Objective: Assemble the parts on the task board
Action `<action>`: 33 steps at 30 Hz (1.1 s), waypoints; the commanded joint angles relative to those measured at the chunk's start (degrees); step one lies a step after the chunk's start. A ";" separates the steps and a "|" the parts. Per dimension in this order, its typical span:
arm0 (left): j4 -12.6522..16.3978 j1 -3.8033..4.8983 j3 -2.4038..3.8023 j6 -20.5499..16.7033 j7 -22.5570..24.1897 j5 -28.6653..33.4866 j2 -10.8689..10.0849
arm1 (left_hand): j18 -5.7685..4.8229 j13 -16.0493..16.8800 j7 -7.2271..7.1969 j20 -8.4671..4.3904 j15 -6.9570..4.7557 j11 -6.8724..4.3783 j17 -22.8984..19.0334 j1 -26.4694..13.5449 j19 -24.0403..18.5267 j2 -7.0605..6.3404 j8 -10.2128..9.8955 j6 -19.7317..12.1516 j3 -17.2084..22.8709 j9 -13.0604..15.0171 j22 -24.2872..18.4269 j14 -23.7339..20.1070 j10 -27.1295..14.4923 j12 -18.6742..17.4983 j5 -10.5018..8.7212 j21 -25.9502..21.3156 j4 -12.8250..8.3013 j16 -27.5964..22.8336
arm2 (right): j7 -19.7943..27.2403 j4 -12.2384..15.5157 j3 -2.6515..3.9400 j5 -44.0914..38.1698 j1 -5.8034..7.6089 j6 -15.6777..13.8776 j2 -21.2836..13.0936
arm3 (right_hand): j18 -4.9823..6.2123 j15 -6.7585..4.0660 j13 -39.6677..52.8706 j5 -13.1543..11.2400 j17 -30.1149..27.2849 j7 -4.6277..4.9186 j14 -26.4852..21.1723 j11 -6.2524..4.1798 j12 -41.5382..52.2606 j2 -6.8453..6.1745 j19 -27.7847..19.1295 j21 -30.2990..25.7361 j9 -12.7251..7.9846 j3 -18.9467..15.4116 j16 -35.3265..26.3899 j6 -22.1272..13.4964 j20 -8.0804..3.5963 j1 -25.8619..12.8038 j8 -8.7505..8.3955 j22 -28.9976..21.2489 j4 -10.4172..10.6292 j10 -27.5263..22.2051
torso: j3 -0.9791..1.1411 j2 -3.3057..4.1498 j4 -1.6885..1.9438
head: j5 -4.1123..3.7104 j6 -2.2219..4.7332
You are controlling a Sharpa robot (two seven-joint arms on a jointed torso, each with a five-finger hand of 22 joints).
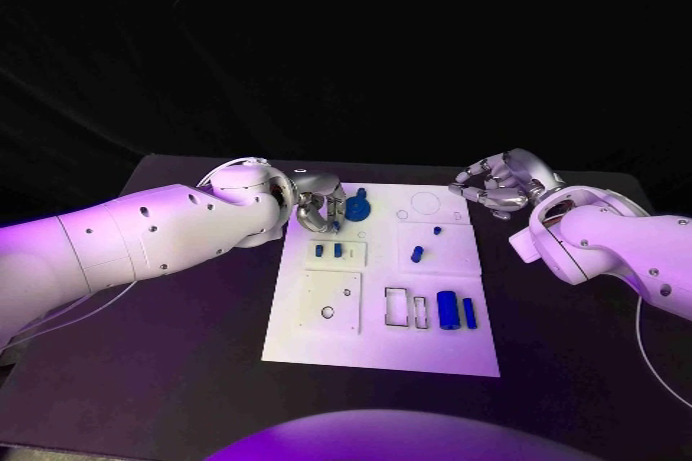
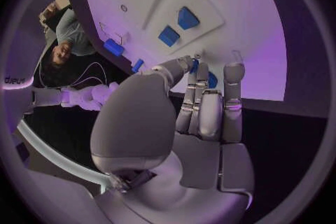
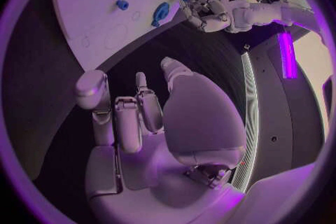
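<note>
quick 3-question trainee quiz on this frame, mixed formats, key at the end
1. True or false: the right robot hand hangs over the bare table, off the task board.
2. Which robot hand is at the small blue piece beside the blue disc-shaped part near the board's far edge? A) left B) right
3. Fill in: the two blue cylinders lie near the board's ____ edge, beside two empty rectangular slots.

Key: 1 true; 2 A, the left robot hand reaches it, though a firm grip cannot be told; 3 right.
</note>
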 commanded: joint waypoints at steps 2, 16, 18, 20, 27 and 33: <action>0.17 0.01 0.04 2.37 -0.82 1.10 0.04 | -0.71 -0.06 -0.12 0.09 0.04 0.02 0.01 -0.50 0.04 -0.04 -0.36 0.38 -0.08 0.05 3.69 0.22 0.47 -0.17 0.16 -0.18 -0.34 0.13 | 0.50 0.00 0.01 -0.34 -0.03 0.11 0.06 | 0.36 -0.19 2.15 0.26 5.17 -0.18 3.47 -0.06 -0.09 0.11 -0.16 0.16 0.06 0.33 -0.15 0.07 -0.02 0.00 0.29 0.02 -0.14 -0.21 | -0.01 -0.04 0.01 | 0.07 -0.10; -0.52 0.01 0.04 2.97 -1.34 1.61 0.42 | -0.71 -0.02 -0.14 0.08 0.02 -0.02 0.30 -0.54 -0.01 -0.05 -0.49 0.36 -0.13 0.09 3.68 0.30 0.66 -0.24 0.00 -0.17 -0.41 0.22 | 0.56 -0.02 0.01 -0.34 -0.04 0.17 0.10 | 0.36 -0.19 2.15 0.26 5.17 -0.18 3.47 -0.06 -0.09 0.11 -0.16 0.16 0.06 0.33 -0.15 0.07 -0.02 0.00 0.29 0.02 -0.14 -0.21 | -0.03 -0.01 -0.01 | 0.16 -0.11; -0.67 0.01 0.04 3.03 -1.40 1.54 0.56 | -0.71 -0.02 -0.14 0.08 0.02 -0.02 0.30 -0.54 -0.01 -0.05 -0.49 0.36 -0.13 0.09 3.68 0.30 0.66 -0.24 0.00 -0.17 -0.41 0.22 | 0.57 -0.02 0.01 -0.34 -0.04 0.19 0.11 | 0.36 -0.19 2.15 0.26 5.17 -0.18 3.47 -0.06 -0.09 0.11 -0.16 0.16 0.06 0.33 -0.15 0.07 -0.02 0.00 0.29 0.02 -0.14 -0.21 | -0.03 0.00 -0.03 | 0.15 -0.15; -0.84 0.00 0.03 3.14 -1.46 1.44 0.68 | -0.71 0.00 -0.15 0.07 0.01 -0.04 0.29 -0.51 -0.03 0.00 -0.52 0.37 -0.11 0.10 3.68 0.29 0.72 -0.25 -0.04 -0.16 -0.46 0.22 | 0.57 -0.01 0.01 -0.34 -0.04 0.21 0.12 | 0.36 -0.19 2.15 0.26 5.17 -0.18 3.47 -0.06 -0.09 0.11 -0.16 0.16 0.06 0.33 -0.15 0.07 -0.02 0.00 0.29 0.02 -0.14 -0.21 | -0.02 -0.02 -0.03 | 0.13 -0.22; -1.31 -0.04 -0.02 3.39 -1.43 1.13 0.94 | -0.71 0.04 -0.18 0.06 -0.02 -0.08 0.49 -0.42 -0.02 0.07 -0.58 0.40 -0.09 0.14 3.70 0.35 0.86 -0.26 -0.12 -0.06 -0.56 0.29 | 0.58 0.03 0.01 -0.34 -0.04 0.24 0.07 | 0.36 -0.19 2.15 0.26 5.17 -0.18 3.47 -0.06 -0.09 0.11 -0.16 0.16 0.06 0.33 -0.15 0.07 -0.02 0.00 0.29 0.02 -0.14 -0.21 | -0.02 0.01 0.00 | 0.11 -0.30; -1.11 -0.07 -0.05 3.83 -1.30 1.05 1.14 | -0.70 0.08 -0.19 0.05 -0.03 -0.09 0.58 -0.46 -0.06 0.11 -0.60 0.47 -0.12 0.17 3.69 0.37 0.93 -0.25 -0.17 -0.12 -0.57 0.33 | 0.57 0.04 0.01 -0.34 -0.04 0.27 0.12 | 0.36 -0.19 2.15 0.26 5.17 -0.18 3.47 -0.06 -0.09 0.11 -0.16 0.16 0.06 0.33 -0.15 0.07 -0.02 0.00 0.29 0.02 -0.14 -0.21 | -0.01 -0.05 0.04 | 0.09 -0.44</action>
